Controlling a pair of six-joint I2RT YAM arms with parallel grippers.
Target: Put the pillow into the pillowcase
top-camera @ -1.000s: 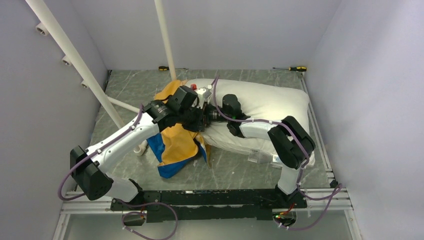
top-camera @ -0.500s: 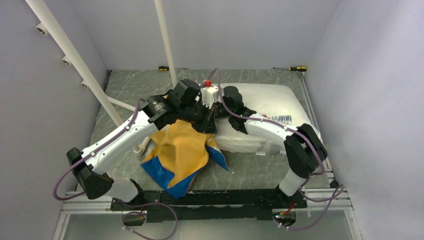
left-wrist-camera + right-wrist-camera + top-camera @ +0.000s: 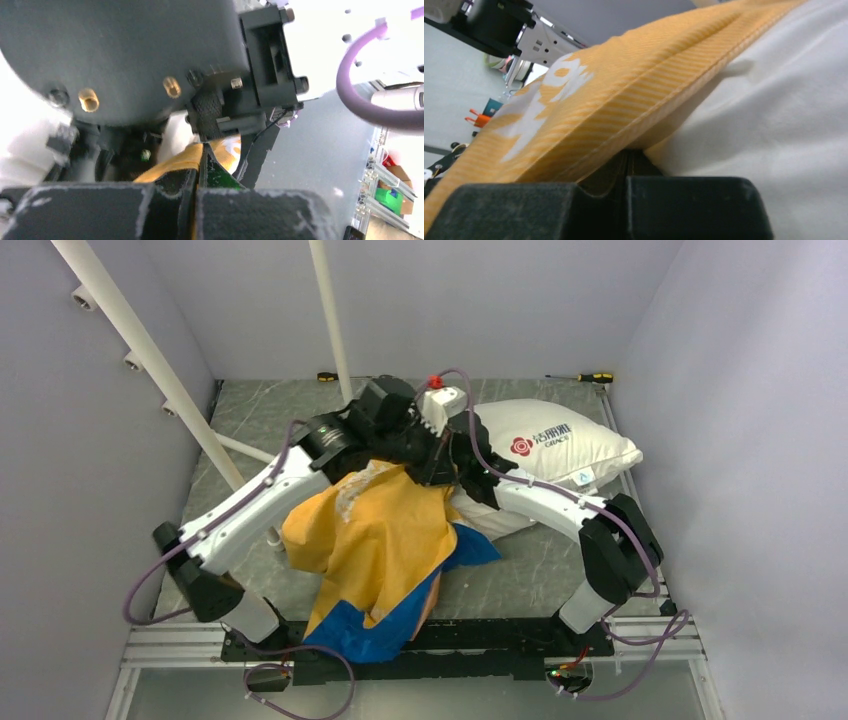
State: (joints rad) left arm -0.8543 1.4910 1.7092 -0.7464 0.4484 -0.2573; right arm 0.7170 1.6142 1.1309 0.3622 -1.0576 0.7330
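My left gripper [image 3: 197,165] and right gripper [image 3: 626,167] each pinch the pillowcase [image 3: 375,530] by its yellow edge, at the left end of the pillow [image 3: 560,445]. I judge this the opening step; next I'd part them to spread the mouth over that end.

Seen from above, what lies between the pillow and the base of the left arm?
The pillowcase, yellow-orange side up with blue below, fills most of that stretch; the top view shows it.

The pillow [image 3: 560,445] lies back right on the table [image 3: 520,580], the pillowcase [image 3: 380,540] left of it, seemingly overlapping its end.
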